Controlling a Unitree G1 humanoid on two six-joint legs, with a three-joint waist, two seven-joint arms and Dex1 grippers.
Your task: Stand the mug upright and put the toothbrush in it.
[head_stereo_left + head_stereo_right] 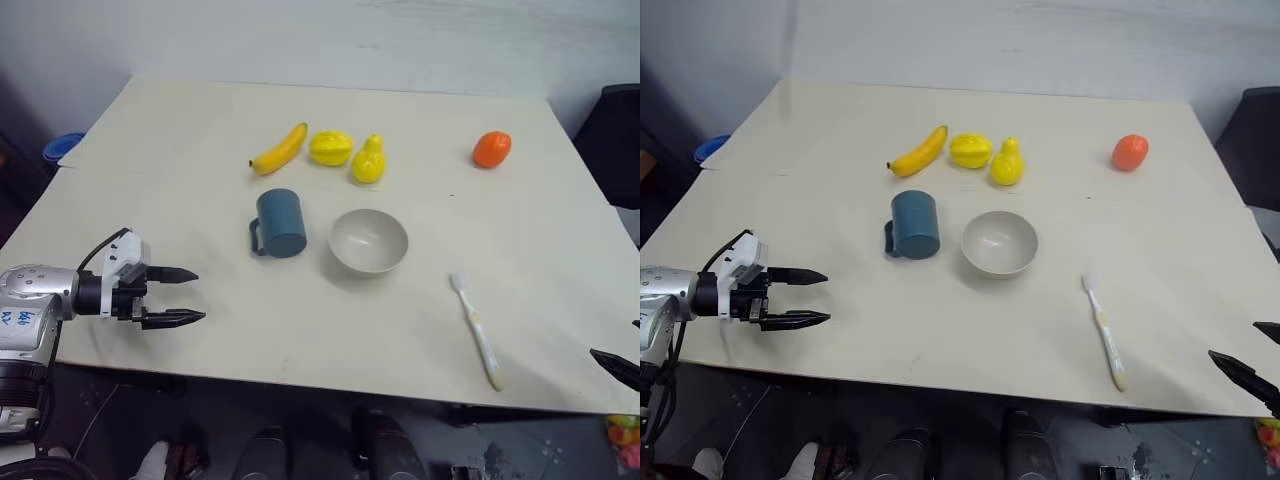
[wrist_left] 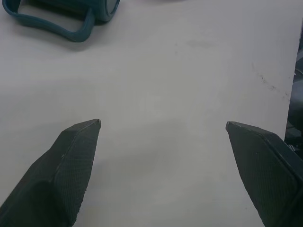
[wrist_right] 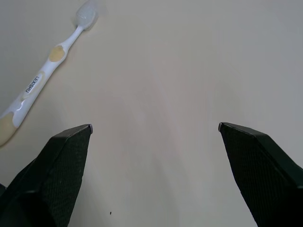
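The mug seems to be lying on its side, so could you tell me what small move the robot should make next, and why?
Probably bring the open left gripper forward toward the mug. The mug lies on its side beside the bowl, nearer that gripper, and must stand before the toothbrush, flat on the table, can go in.

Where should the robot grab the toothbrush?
Probably mid-handle, from above with the right gripper. The toothbrush lies flat on the table, thin and long, so the fingers should close across its width.
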